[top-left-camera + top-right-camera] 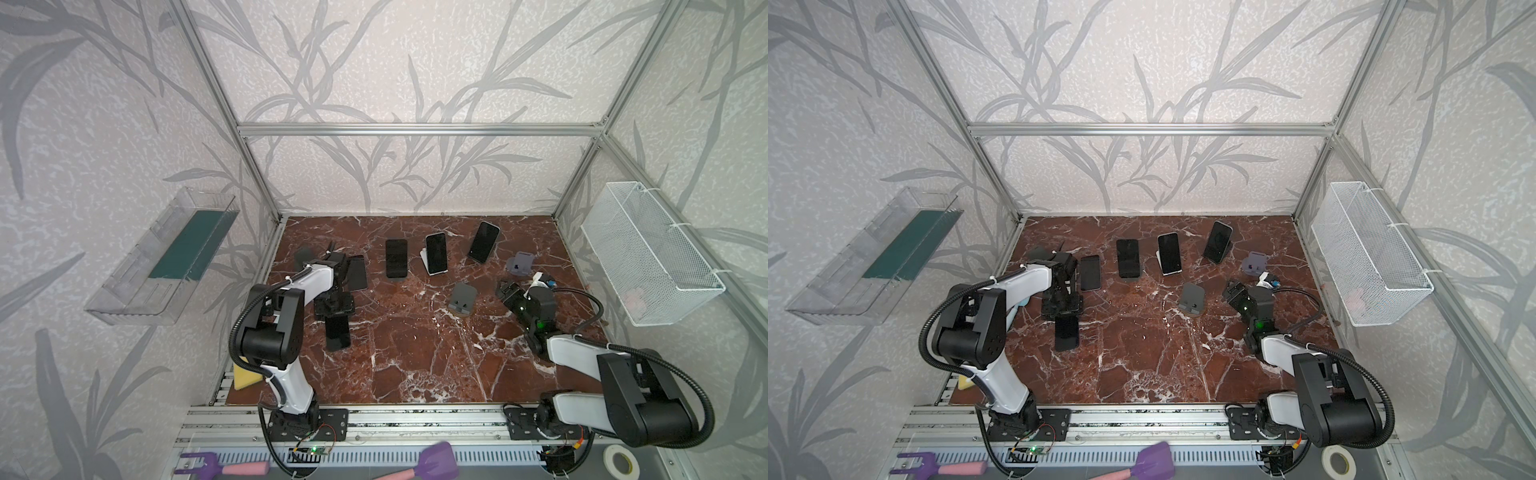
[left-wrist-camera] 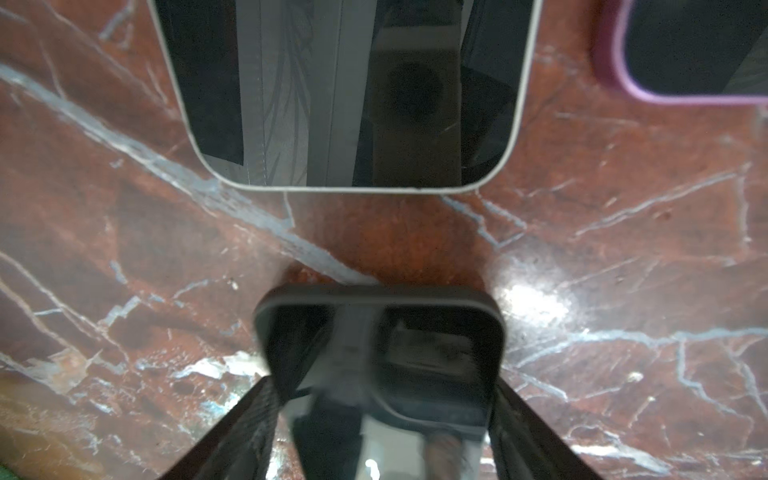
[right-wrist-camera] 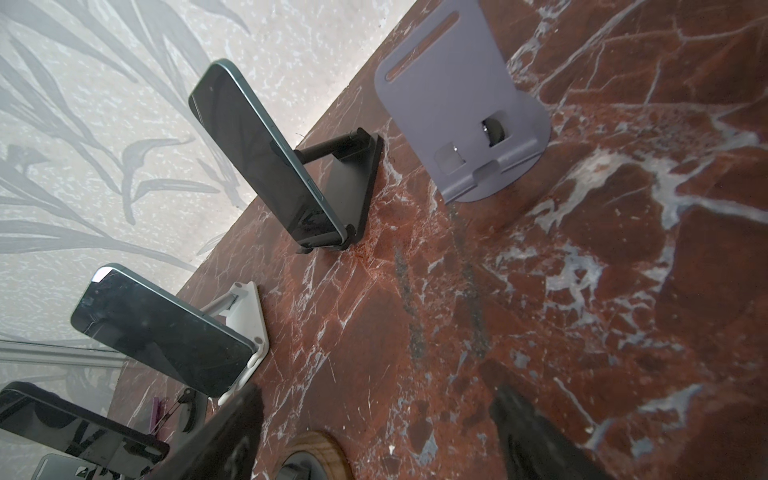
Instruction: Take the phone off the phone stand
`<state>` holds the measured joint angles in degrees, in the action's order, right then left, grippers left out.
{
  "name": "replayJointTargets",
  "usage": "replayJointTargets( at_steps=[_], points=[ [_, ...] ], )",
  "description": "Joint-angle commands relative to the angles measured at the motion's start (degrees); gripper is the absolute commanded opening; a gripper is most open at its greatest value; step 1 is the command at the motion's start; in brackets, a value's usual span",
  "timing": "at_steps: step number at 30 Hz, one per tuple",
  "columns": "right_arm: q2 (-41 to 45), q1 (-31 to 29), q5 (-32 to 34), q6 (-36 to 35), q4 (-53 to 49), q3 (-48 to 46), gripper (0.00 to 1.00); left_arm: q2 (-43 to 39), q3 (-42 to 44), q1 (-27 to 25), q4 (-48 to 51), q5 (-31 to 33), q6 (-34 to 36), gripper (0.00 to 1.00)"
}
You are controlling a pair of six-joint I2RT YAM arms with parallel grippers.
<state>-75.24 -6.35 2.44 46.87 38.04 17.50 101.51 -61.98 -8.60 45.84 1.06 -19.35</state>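
Phone (image 1: 435, 252) propped in white stand (image 1: 423, 254), pinkish item (image 1: 632, 298) in mesh basket (image 1: 648, 249)

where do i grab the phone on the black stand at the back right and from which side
Pinch the phone across its two long edges, in the upper half. Come from above, along its backward lean: the bottom edge sits in the lip of the black stand and a strut props its back, so only sides and top are free.
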Motion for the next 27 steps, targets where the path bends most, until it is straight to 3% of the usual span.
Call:
replayJointTargets(
  at_steps=[1,5,12,15,18,21,24,27],
  points=[
    [1.4,0.2,0.8,-0.9,-0.5,-0.5,0.87,0.2,-0.3,0.1,1.0,-0.2,0.6,0.82],
    [1.9,0.2,0.6,-1.2,-0.8,-0.5,0.88,-3.8,-0.2,-0.1,2.4,0.4,-0.1,0.86],
    [2.5,0.1,-0.3,-3.0,-1.7,0.4,0.89,-21.9,-2.7,-0.3,1.8,-4.0,-2.9,0.91],
    [1.8,0.0,-2.1,-3.5,-1.2,1.1,0.9,-30.6,-2.0,-0.5,-5.5,-6.2,-5.2,0.89],
    [3.3,-1.4,-2.4,-5.5,-2.6,2.1,0.9,-39.3,2.2,-1.0,-20.1,-6.4,-8.7,0.89],
    [8.4,-3.7,-0.7,-7.9,-10.2,3.8,0.91,-44.8,5.9,-1.0,-33.5,-1.4,-12.8,0.9],
    [14.5,-6.4,3.5,-9.1,-24.6,9.5,0.91,-45.5,7.8,-1.0,-42.0,6.4,-14.5,0.9],
    [18.6,-10.7,7.4,-11.3,-33.3,16.6,0.91,-43.5,7.2,-1.0,-43.7,12.0,-17.1,0.9]
  ],
)
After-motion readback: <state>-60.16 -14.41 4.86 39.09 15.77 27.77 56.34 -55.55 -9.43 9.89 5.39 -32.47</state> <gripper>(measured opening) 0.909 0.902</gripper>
